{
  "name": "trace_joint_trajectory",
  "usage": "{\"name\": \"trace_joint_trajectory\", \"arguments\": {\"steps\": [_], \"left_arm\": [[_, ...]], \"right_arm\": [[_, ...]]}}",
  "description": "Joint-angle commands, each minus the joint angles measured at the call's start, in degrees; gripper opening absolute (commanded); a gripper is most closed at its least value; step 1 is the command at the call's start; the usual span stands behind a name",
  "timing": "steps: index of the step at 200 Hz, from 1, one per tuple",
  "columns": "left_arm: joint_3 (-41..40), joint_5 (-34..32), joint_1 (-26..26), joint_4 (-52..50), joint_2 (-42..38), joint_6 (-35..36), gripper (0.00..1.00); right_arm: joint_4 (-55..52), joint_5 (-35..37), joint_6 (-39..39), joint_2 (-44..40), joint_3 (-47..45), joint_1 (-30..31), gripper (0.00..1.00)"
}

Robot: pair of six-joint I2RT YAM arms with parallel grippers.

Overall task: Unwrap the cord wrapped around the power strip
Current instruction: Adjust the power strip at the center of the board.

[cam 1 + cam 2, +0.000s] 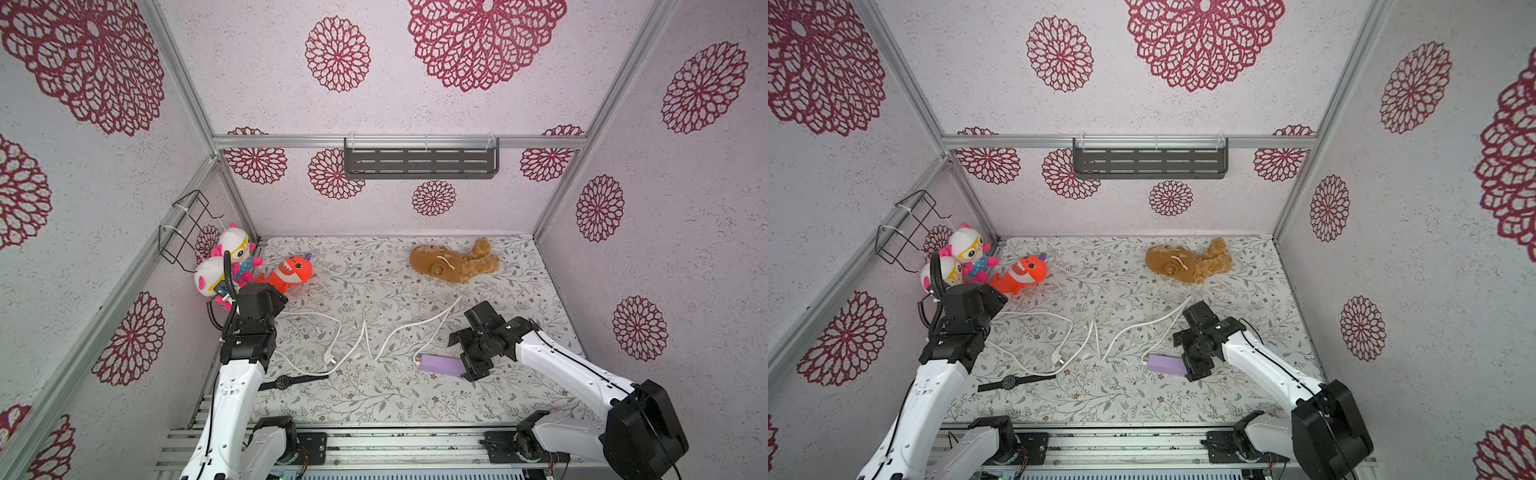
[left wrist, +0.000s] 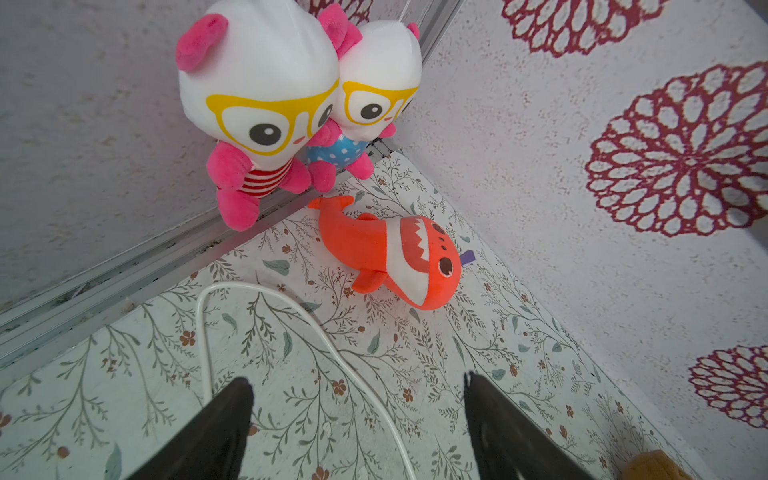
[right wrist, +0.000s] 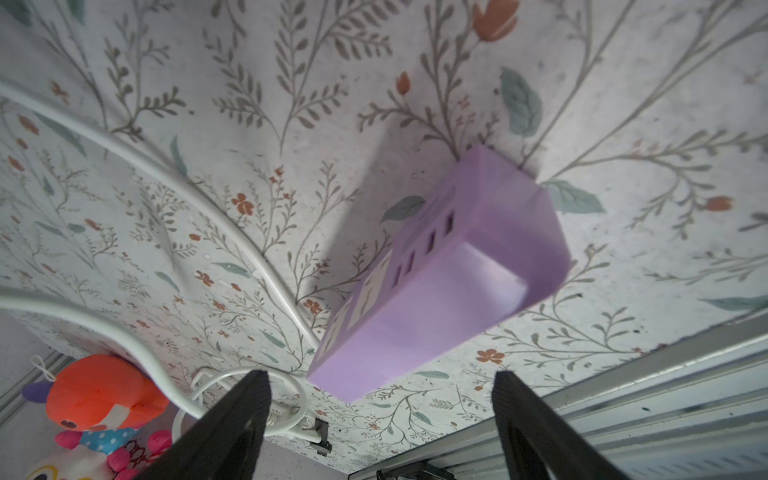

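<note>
Worktop (image 1: 374, 399): floral-printed sheet inside a walled booth; everything below lies on it or hangs over it.
Wall shelf (image 1: 420, 163): grey slotted tray fixed to the back wall rail, well above the worktop.
Wire basket (image 1: 183, 226): black wire, tied to the left wall rail; two white-and-pink plush toys (image 1: 230, 257) sit under it in the corner, outside it.
Right gripper (image 3: 380, 374): jaws spread wide and grasping nothing; it hangs just beside the right end of the power strip.
Left gripper (image 2: 357, 380): jaws wide apart, holding nothing; it hangs over a bend of the cord near the orange shark plush (image 2: 390, 257).
Brown plush (image 1: 453, 262): lies near the back wall, well apart from both grippers.
Cord (image 2: 202, 332): off the strip, lying loose in bends across the middle of the worktop, from the strip's left end to the white plug (image 1: 330, 358).
Power strip (image 3: 436, 299): lavender, resting on a long side with its socket face turned sideways; its near end sits just ahead of the right gripper's open jaws, not clamped.
Wristwatch (image 1: 286, 381): black, flat beside the left arm, just in front of the plug.
</note>
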Motion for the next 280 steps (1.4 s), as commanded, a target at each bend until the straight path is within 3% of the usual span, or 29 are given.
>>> {"name": "trace_joint_trajectory", "arguments": {"steps": [1, 32, 53, 80, 101, 120, 140, 158, 192, 216, 252, 280], "left_arm": [[0.37, -1.03, 0.27, -1.43, -1.02, 0.84, 0.84], [0.13, -1.38, 0.29, -1.71, -2.15, 1.28, 0.84], [-0.35, -1.38, 0.29, -1.55, -2.78, 1.27, 0.84], [-0.48, -1.63, 0.28, -1.67, -3.17, 1.67, 0.84], [-0.45, -1.99, 0.25, -1.6, -3.3, 2.05, 0.84], [-0.45, -2.16, 0.29, -1.48, -3.27, 2.17, 0.84], [-0.67, -2.25, 0.29, -1.45, -3.4, 2.32, 0.84], [-0.97, -2.43, 0.27, -1.46, -3.6, 2.32, 0.84], [-1.92, -2.9, 0.29, -0.95, -4.14, 2.41, 0.84], [-2.64, -3.14, 0.29, -0.49, -4.22, 2.41, 0.83], [-3.85, -3.64, 0.4, -0.06, -4.41, 2.5, 0.84], [-4.86, -3.97, 0.38, 0.29, -4.82, 2.49, 0.84]], "right_arm": [[1.2, 0.8, 3.08, -0.14, -1.33, 0.25, 0.87], [4.56, 3.0, 5.21, 0.19, -5.08, 0.16, 0.83], [7.62, 5.19, 6.39, 0.77, -7.55, 0.13, 0.74], [9.68, 9.12, 6.07, 0.75, -8.95, 0.0, 0.54], [12.05, 12.79, 4.55, -0.61, -10.55, -0.39, 0.44], [15.28, 16.04, 0.55, -2.18, -12.0, -1.31, 0.27], [17.93, 18.9, -6.04, -3.85, -12.5, -2.53, 0.19], [24.51, 20.67, -14.05, -6.66, -14.06, -3.39, 0.15], [48.32, 21.4, -29.7, -12.82, -20.96, -6.11, 0.1], [54.27, 19.45, -38.17, -11.11, -20.68, -9.08, 0.05], [65.77, 15.67, -41.0, -6.27, -25.98, -10.91, 0.02], [70.51, 16.94, -41.73, -5.43, -30.58, -11.08, 0.11]]}}
